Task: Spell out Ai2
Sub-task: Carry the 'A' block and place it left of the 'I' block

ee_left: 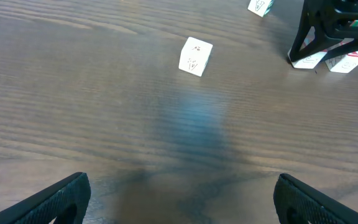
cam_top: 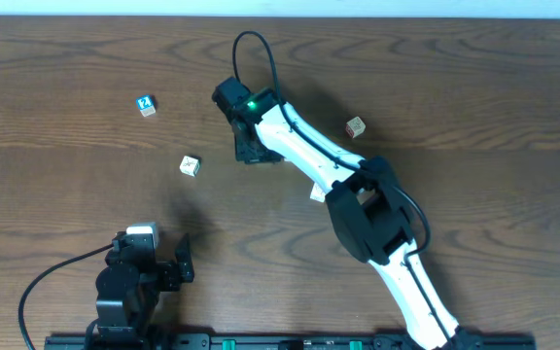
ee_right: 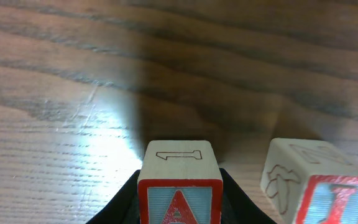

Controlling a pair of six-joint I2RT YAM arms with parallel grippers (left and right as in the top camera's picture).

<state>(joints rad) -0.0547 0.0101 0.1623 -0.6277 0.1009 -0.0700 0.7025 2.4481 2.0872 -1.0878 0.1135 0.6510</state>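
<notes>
In the right wrist view my right gripper [ee_right: 180, 182] is shut on the red-framed "A" cube [ee_right: 180, 202], which rests on the table. The red-framed "I" cube [ee_right: 337, 199] stands just to its right, a small gap apart. In the overhead view the right gripper [cam_top: 251, 153] covers both cubes. The blue "2" cube [cam_top: 146, 105] lies apart at the far left. My left gripper [cam_top: 175, 267] is open and empty near the front edge, and its fingers show wide apart in the left wrist view [ee_left: 179, 202].
A pale cube with faint marks [cam_top: 190, 166] lies between the two grippers and also shows in the left wrist view [ee_left: 195, 56]. Another small cube [cam_top: 356, 126] sits to the right of the right arm. A pale piece [cam_top: 316, 194] peeks out beside the arm.
</notes>
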